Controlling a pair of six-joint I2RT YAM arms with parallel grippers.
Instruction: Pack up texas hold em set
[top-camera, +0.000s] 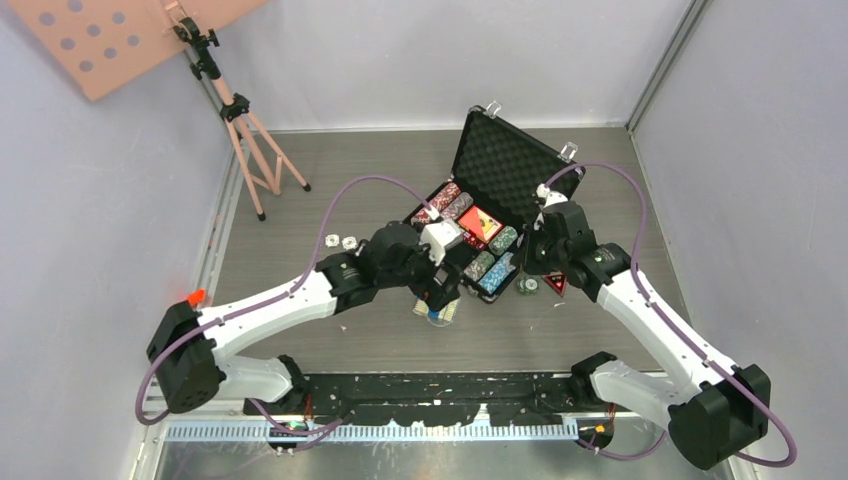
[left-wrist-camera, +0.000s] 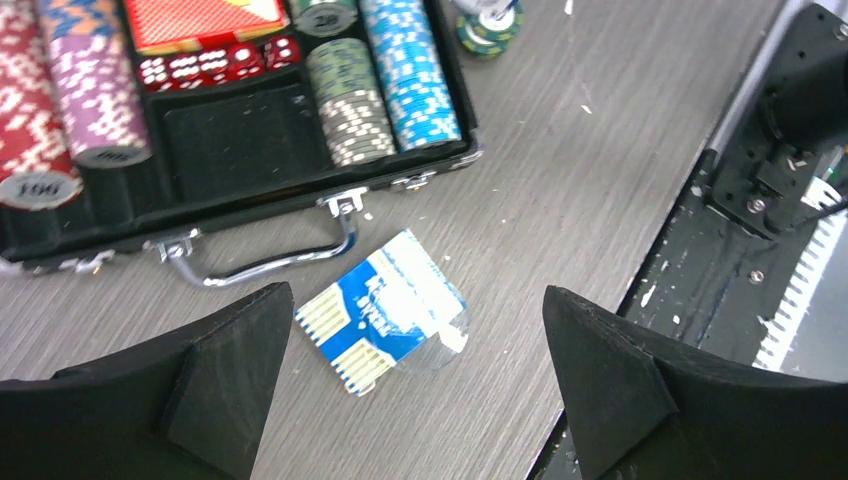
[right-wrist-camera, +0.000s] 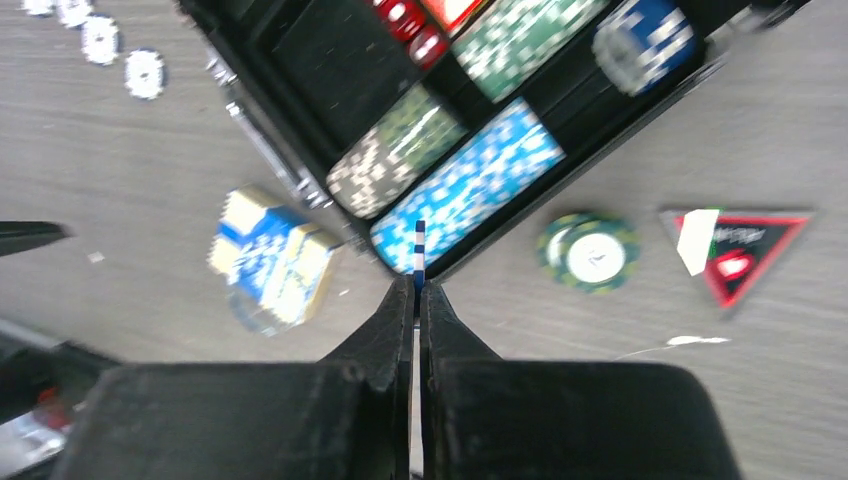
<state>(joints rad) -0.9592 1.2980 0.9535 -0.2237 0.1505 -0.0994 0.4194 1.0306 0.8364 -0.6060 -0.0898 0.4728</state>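
Black briefcase (top-camera: 505, 160) is open mid-worktop, toward the far edge, lid upright. Chip rows (left-wrist-camera: 410, 70), red deck (left-wrist-camera: 200, 18) and red dice (left-wrist-camera: 200, 65) sit in its foam slots. Blue deck (left-wrist-camera: 385, 322) lies on the worktop just beside the case handle, near side. Left gripper (left-wrist-camera: 417, 295) hovers over it, jaws wide, holding nothing. Right gripper (right-wrist-camera: 417, 290) is pinched on one blue-white chip (right-wrist-camera: 419, 250), edge-on, above the case's near corner. Green chip stack (right-wrist-camera: 588, 252) and triangular marker (right-wrist-camera: 740, 250) lie outside that corner. White chips (top-camera: 340, 241) lie loose left of the case.
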